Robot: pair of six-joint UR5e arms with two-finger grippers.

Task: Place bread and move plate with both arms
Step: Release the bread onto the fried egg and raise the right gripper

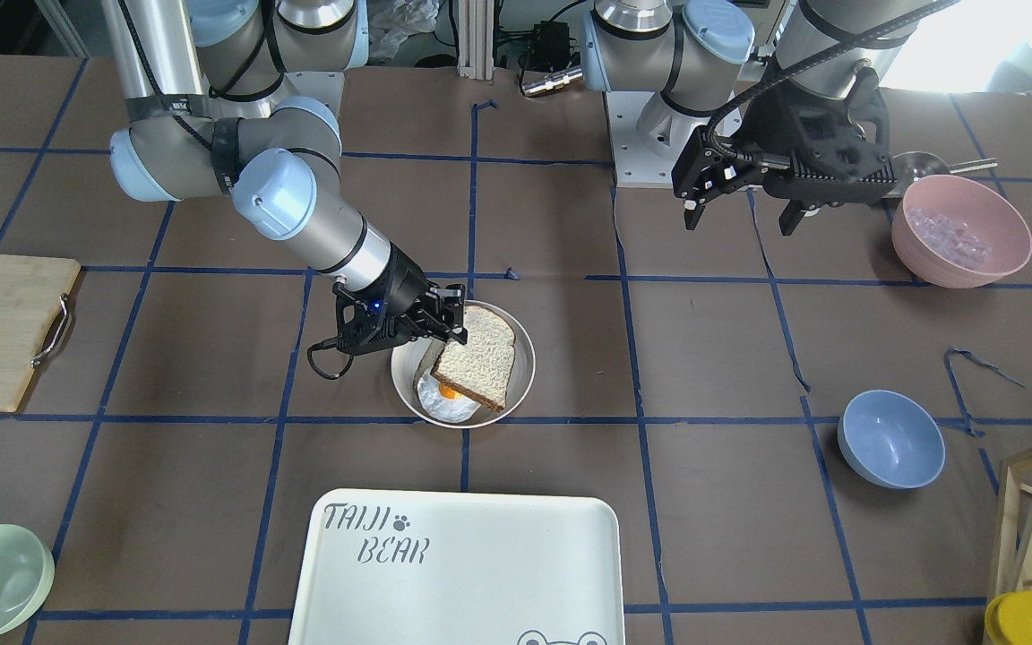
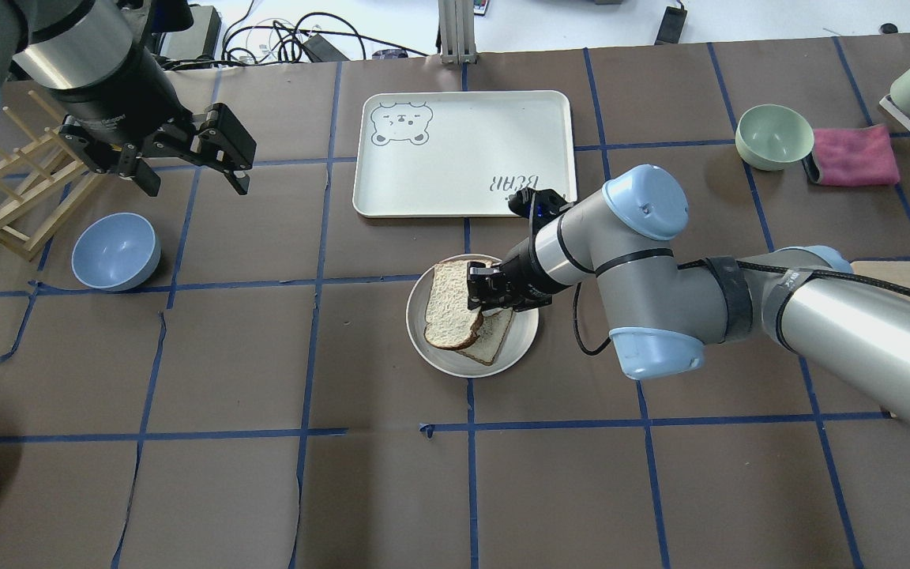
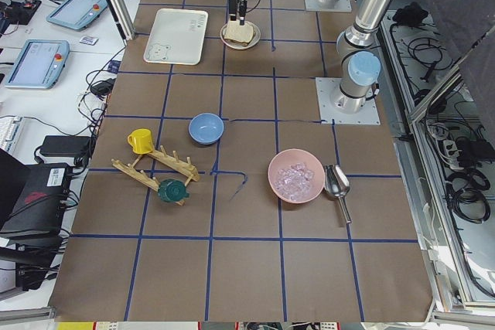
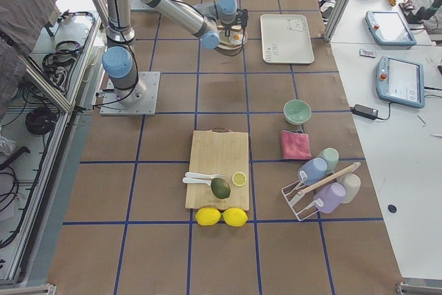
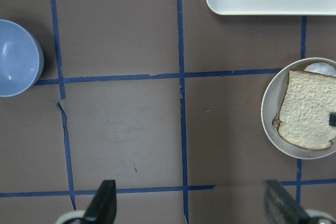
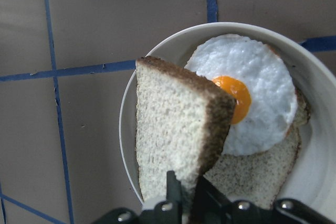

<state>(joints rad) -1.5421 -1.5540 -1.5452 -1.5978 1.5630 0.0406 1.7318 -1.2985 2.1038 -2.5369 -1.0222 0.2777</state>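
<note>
Across from the robot, the right fingers [image 1: 455, 333] are clamped on the left edge of the bread [image 1: 478, 369]. The slice hangs over the plate [image 1: 528, 356] at mid-frame on the tabletop [image 1: 211, 358]. A fried egg [image 1: 446, 400] peeks out at the slice's lower left. The left fingers [image 1: 791, 218] hover at the upper right beside a pink bowl [image 1: 964, 233], spread apart and holding nothing.

From behind the robot, the bread's long axis runs nearly up and down the frame, rounded end toward the lower edge. A second slice [image 2: 493, 344] shows beneath at the lower right, and the egg is hidden.

In both end-of-table views the plate is tiny near the top edge, so I cannot make out the grip there.

The left wrist view has the plate at the right edge, partly cut off, with a blue bowl [image 5: 16, 59] at the left.

The right wrist view shows the bread tilted, its near end pinched and its dark crust covering part of the yolk. Whether its far end touches the egg, I cannot tell.
</note>
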